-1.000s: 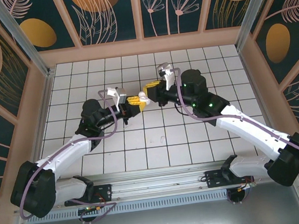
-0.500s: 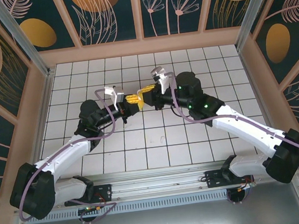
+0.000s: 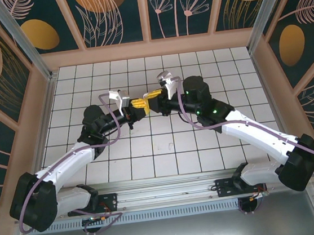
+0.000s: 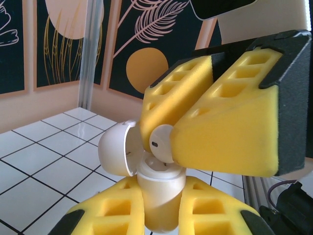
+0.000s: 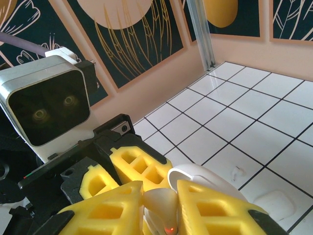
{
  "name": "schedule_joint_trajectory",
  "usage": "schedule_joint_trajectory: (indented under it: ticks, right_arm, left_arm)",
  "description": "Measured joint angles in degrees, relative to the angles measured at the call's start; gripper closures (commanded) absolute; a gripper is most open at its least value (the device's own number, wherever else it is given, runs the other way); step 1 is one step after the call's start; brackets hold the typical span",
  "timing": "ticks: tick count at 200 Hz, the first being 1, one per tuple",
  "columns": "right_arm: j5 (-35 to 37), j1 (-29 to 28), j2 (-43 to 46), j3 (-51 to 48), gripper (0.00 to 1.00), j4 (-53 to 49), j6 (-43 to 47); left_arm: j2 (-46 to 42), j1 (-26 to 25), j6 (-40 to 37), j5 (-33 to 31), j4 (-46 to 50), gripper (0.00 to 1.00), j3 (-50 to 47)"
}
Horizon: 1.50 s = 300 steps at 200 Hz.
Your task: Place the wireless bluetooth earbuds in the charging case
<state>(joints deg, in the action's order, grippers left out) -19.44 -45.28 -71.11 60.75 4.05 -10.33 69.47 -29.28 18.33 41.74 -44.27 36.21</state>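
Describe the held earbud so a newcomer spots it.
Over the white tiled table, find where two yellow foam claws meet. The left claw holds the open white charging case; the small white plastic earbud is pinched in the right claw above its opening, smaller than the lid.

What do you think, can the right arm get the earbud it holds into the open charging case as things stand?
Probably yes. The left fingers hold the charging case with its lid swung open, and the earbud in the right fingers sits just above the opening, with nothing between them.
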Motion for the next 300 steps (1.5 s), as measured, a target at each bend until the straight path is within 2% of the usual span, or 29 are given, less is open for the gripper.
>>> schedule_joint_trajectory:
  ticks: [62, 149, 199, 247, 300]
  right_arm:
    - [0.0, -0.3, -0.1, 0.0, 0.56, -0.1, 0.0]
    - [1.9, -1.6, -2.9, 7.8, 0.46, -6.6, -1.4]
    - [2.3, -1.6, -3.1, 10.6, 0.44, -8.7, -2.4]
    - [3.0, -1.6, -3.1, 11.0, 0.44, -9.9, -4.0]
    - [9.3, -1.2, -2.3, 10.1, 0.44, -13.9, -8.5]
  left_arm:
    - [-0.1, 0.0, 0.0, -0.4, 0.9, 1.0, 0.0]
    - [-0.9, 0.0, -0.2, -2.8, 1.0, 1.0, 0.0]
    - [-3.0, 0.0, -1.1, -4.2, 2.5, 1.0, -0.1]
    - [-6.6, 0.0, -3.1, -8.5, 5.5, 1.0, -1.9]
    - [-11.8, 0.0, -5.9, -13.9, 12.5, 1.0, -7.1]
